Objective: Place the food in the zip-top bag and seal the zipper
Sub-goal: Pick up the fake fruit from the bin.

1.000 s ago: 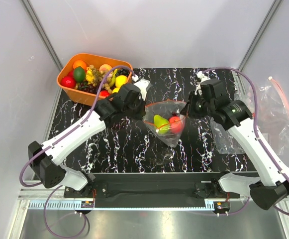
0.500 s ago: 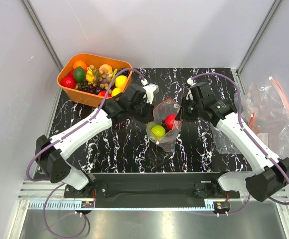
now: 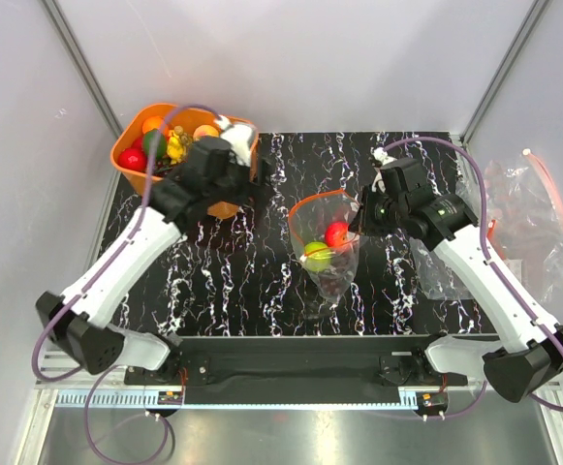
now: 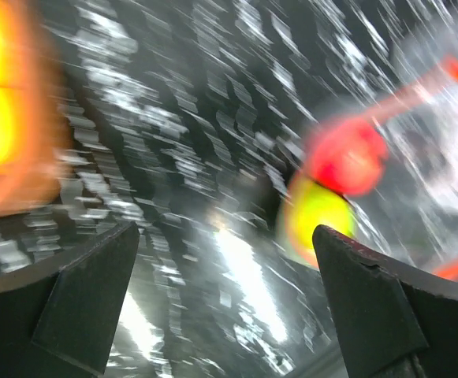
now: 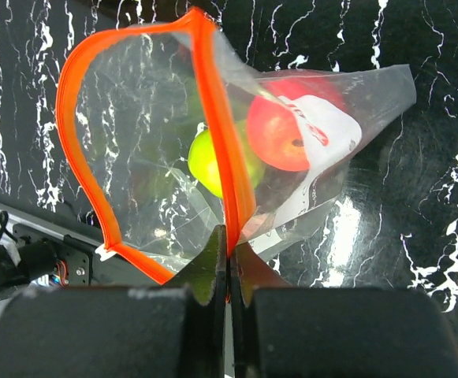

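Firmly pinched: zipper (image 5: 217, 118) in right gripper (image 5: 229, 236); left gripper (image 4: 225, 231) apparently agape, well apart.

There is one clear zip-top bag (image 3: 322, 208) near the middle of the table (image 3: 262, 291), with one orange-red zipper (image 5: 213, 102). Two pieces show inside: one red apple (image 3: 336, 233) and one yellow-green piece (image 3: 317, 255). One orange basket (image 3: 124, 147) sits at the far-left corner; its fruits (image 3: 133, 160) are partly hidden, so uncountable. The spare clear bags (image 3: 528, 218) at the right edge are too crumpled to count.
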You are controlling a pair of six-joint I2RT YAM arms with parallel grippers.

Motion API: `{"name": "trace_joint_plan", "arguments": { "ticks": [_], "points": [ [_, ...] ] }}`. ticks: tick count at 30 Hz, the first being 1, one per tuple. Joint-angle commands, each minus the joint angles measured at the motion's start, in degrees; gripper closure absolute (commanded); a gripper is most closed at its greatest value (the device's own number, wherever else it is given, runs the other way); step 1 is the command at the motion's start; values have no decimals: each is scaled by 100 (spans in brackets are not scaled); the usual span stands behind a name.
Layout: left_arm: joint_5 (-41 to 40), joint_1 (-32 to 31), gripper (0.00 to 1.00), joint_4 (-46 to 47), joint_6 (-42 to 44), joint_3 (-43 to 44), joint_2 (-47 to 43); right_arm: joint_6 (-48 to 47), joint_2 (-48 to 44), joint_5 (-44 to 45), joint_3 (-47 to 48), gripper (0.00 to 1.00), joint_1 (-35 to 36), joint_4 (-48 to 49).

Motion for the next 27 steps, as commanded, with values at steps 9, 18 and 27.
{"name": "trace_joint_plan", "arguments": {
  "ticks": [9, 18, 27],
  "points": [
    [-1473, 2038, 1, -61, -66, 1058, 358, -256, -61, -61, 330, 100, 27, -57],
    [-673, 3392, 1, 1396, -1427, 1095, 1080, -379, -113, -228, 216, 100, 36, 136],
    [-1085, 3990, 1, 1891, -2176, 1576, 1922, -449, -193, -729, -109, 100, 27, 549]
  ]
}}
